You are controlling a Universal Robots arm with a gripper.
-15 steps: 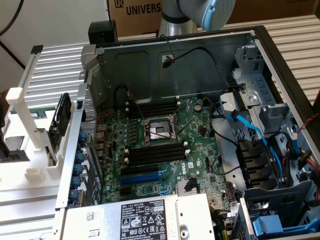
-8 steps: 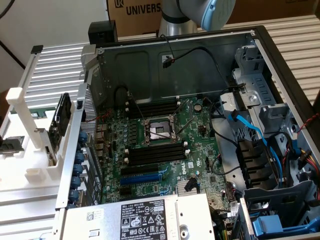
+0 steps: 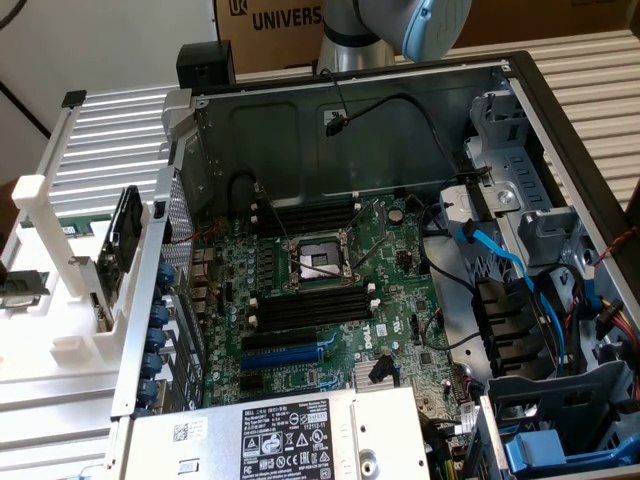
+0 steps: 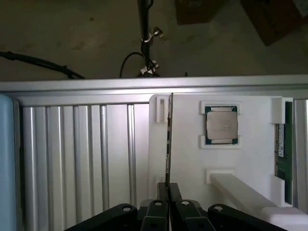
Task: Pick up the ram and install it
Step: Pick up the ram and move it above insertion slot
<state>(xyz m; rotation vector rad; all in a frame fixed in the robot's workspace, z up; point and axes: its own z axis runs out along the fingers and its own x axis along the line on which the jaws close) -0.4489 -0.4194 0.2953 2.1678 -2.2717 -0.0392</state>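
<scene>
Exterior view: the ram (image 3: 124, 238) is held up over the white holder, at the picture's left edge. Wrist view: the gripper (image 4: 168, 188) hangs in line with the ram (image 4: 168, 139), seen edge-on at the holder's (image 4: 192, 163) edge; it is clenched on the ram.

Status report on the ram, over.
End effector shut on the ram. Ram edge-on over the white tray. Nothing seen blocking it.
</scene>
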